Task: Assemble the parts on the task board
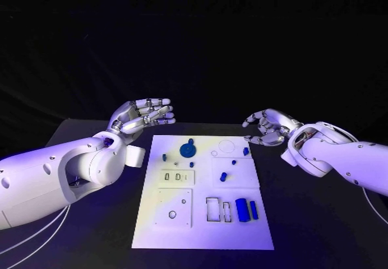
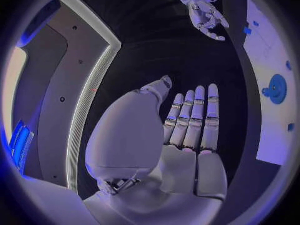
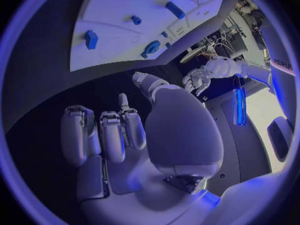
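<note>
The white task board (image 1: pixel 202 224) lies in the middle of the black table. A blue gear (image 1: pixel 188 149) sits near its far edge, with small blue pegs (image 1: pixel 223 176) scattered around it. Two long blue blocks (image 1: pixel 241 209) lie at its right side. My left hand (image 1: pixel 146 115) hovers beyond the board's far left corner, fingers (image 2: pixel 197 115) stretched out straight, holding nothing. My right hand (image 1: pixel 267 128) hovers off the far right corner with its fingers (image 3: pixel 112 132) curled in on nothing. The board (image 3: pixel 125 5) and gear (image 3: pixel 150 48) also appear in the right wrist view.
Recessed slots (image 1: pixel 217 208) and a plate with holes (image 1: pixel 175 207) mark the board's near half. Black table (image 1: pixel 97 235) surrounds the board on all sides. The left wrist view shows the board's edge (image 2: pixel 275 135) with the gear (image 2: pixel 277 89).
</note>
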Robot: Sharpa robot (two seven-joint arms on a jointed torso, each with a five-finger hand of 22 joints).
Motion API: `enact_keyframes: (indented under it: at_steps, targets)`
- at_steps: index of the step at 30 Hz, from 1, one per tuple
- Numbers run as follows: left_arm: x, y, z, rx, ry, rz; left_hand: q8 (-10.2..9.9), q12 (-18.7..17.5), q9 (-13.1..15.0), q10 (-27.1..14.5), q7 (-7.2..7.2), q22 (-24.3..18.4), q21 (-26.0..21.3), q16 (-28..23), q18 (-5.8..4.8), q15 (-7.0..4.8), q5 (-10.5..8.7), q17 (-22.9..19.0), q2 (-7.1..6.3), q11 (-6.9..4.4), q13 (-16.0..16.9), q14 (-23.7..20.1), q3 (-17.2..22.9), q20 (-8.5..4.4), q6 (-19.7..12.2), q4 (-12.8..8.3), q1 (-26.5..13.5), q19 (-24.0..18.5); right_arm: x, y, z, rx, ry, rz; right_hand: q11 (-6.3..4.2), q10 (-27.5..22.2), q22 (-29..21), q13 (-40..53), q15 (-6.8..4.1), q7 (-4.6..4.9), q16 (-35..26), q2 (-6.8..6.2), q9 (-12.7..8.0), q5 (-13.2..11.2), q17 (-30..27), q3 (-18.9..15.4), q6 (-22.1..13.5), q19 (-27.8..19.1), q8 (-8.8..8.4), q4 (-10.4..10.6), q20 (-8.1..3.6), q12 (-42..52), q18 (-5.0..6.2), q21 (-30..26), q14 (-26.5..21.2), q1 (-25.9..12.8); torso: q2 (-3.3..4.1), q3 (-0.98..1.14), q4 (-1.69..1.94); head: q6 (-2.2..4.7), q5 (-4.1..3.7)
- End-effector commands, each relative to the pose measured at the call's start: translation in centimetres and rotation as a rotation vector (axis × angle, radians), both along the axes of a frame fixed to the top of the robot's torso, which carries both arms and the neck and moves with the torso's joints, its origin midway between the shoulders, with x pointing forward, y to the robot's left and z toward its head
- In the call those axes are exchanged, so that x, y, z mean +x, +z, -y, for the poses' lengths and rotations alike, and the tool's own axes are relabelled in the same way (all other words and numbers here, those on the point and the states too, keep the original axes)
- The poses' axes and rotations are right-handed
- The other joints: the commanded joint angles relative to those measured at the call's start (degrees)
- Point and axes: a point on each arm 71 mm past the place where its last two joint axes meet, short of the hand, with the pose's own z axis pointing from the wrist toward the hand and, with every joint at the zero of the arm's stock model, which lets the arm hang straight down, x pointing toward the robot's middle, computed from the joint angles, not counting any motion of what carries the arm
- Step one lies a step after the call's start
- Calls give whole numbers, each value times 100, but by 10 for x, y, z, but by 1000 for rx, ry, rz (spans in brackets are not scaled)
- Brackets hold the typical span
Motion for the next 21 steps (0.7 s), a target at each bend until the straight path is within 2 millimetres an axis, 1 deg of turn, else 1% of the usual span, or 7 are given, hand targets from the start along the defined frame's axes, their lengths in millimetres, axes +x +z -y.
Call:
enact_keyframes:
  at_steps: [1,3,5,8,14,19,21]
  targets:
    - [0,1,3,-13,-22,9,-26,-25,-7,31,230,-9,9,-20,28,15,-3,10,-20,18,-4,-24,34,7,20,0,-27,24,0,-10,7,10,46,-59,-5,-45,546,561,-36,-12,-14,-72,-10,24,796,-13,29,-37,-41,-39,4,-32,41,-30,431,-23,-5,31,-34,-5,-50]
    - [0,1,3,-13,-22,9,-26,-25,-7,31,230,-9,9,-20,28,15,-3,10,-20,18,-4,-24,34,7,20,0,-27,24,0,-15,12,-3,39,-72,-5,-44,548,562,-37,-11,-15,-74,-12,25,796,-17,27,-36,-50,-46,3,-31,40,-29,431,-19,1,48,-48,-5,-62]
    - [0,1,2,-13,-22,9,-26,-25,-7,31,230,-9,9,-20,28,15,-3,10,-20,18,-4,-24,34,7,20,0,-27,24,1,-21,14,-16,37,-85,-5,-35,552,574,-37,-11,-13,-74,-13,27,802,-18,26,-33,-57,-54,2,-21,39,-27,432,-12,5,47,-48,-5,-71]
    - [0,1,2,-13,-21,9,-26,-25,-7,31,230,-9,9,-20,28,15,-3,10,-20,18,-4,-24,34,7,20,0,-27,24,0,-29,15,-31,38,-102,-6,-31,558,579,-38,-10,-12,-69,-16,32,807,-17,34,-28,-73,-75,-1,-17,37,-24,433,9,13,62,-52,-18,-71]
    - [0,1,2,-12,-21,7,-26,-25,-7,31,230,-9,9,-20,28,15,-3,10,-20,18,-4,-24,34,7,20,0,-27,24,2,-40,16,-60,33,-124,-12,-6,582,606,-45,-17,-2,-46,-26,88,847,-5,38,-6,-126,-123,-8,8,30,-7,444,51,15,51,-32,13,-73]
    - [1,1,1,-11,-20,7,-26,-25,-7,31,230,-9,9,-20,28,15,-3,10,-20,18,-4,-24,34,7,20,0,-27,24,3,-45,16,-71,29,-135,-12,-6,583,606,-46,-17,-2,-51,-30,96,847,-11,29,-5,-143,-131,-9,8,29,-6,444,51,8,55,-28,-4,-57]
    - [1,1,1,-11,-19,7,-26,-25,-7,31,230,-9,9,-20,28,15,-3,10,-20,18,-4,-24,34,7,20,0,-27,24,3,-48,14,-73,27,-136,-11,0,582,612,-46,-16,0,-54,-32,96,853,-16,25,-6,-153,-133,-10,14,30,-8,446,47,12,64,-25,-10,-59]
